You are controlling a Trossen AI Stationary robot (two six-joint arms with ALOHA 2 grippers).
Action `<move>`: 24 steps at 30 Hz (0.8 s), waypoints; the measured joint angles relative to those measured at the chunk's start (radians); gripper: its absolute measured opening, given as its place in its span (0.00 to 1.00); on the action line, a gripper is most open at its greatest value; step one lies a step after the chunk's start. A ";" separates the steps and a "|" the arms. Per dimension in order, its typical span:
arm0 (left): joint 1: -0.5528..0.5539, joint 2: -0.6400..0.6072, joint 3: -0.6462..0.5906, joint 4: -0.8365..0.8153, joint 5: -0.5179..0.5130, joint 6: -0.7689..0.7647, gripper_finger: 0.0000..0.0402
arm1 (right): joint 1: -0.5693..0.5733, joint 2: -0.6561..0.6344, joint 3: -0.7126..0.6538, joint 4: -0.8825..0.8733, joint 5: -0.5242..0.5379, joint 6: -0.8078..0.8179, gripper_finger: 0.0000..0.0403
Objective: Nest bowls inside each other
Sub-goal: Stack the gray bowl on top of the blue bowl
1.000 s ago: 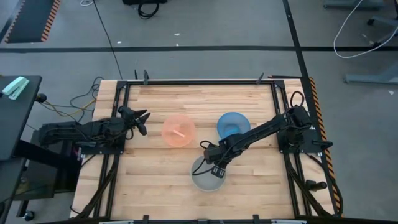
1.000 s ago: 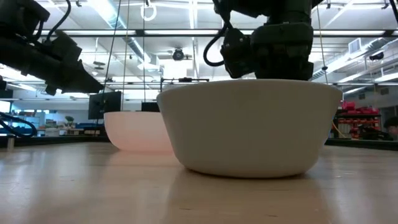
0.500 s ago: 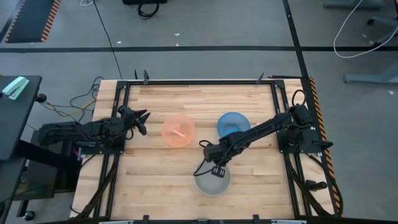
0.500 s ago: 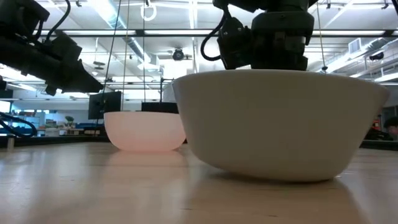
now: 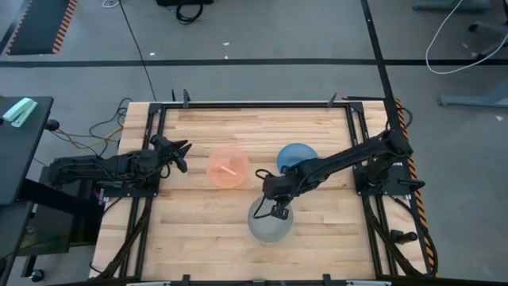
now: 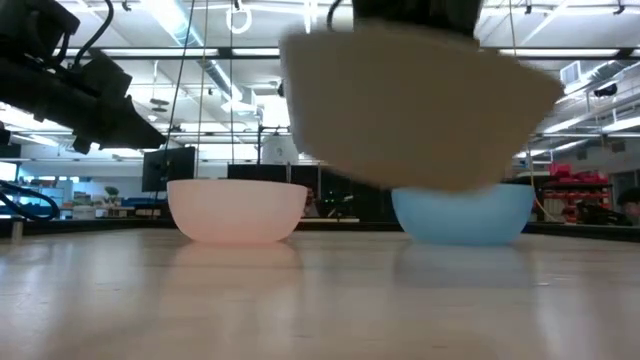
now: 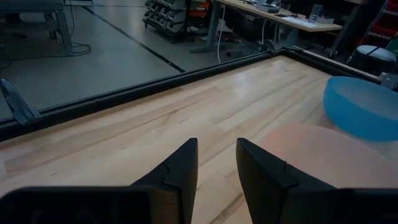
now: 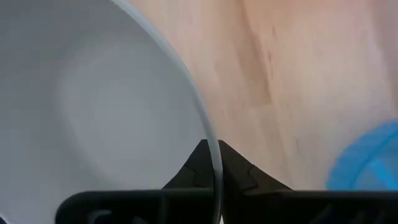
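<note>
Just front-left of the blue bowl [image 5: 295,156], we hold the grey-white bowl [image 5: 268,224] aloft, right gripper [image 5: 275,208] pinching its rim.

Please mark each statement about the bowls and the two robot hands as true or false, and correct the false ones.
1. The right hand grips the rim of the grey-white bowl. True.
2. The grey-white bowl rests flat on the table. False: the low view shows it lifted and tilted, above the table.
3. The blue bowl is nested inside the pink bowl. False: they stand apart on the table, each empty of other bowls.
4. The left hand holds the pink bowl. False: it is open and empty, beside that bowl.
5. No bowl is nested yet. True.
</note>
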 joint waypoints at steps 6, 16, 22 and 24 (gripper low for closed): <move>0.000 0.000 0.000 0.000 0.000 0.000 0.29 | -0.019 -0.112 0.045 -0.105 0.083 -0.020 0.01; 0.000 0.000 0.000 0.001 0.000 0.000 0.28 | -0.183 -0.266 0.101 -0.282 0.138 0.065 0.01; 0.000 0.000 0.000 0.001 0.000 0.000 0.27 | -0.347 -0.281 0.102 -0.321 0.098 0.068 0.01; 0.000 0.000 0.000 0.001 0.000 0.000 0.28 | -0.402 -0.274 0.102 -0.358 0.081 0.068 0.01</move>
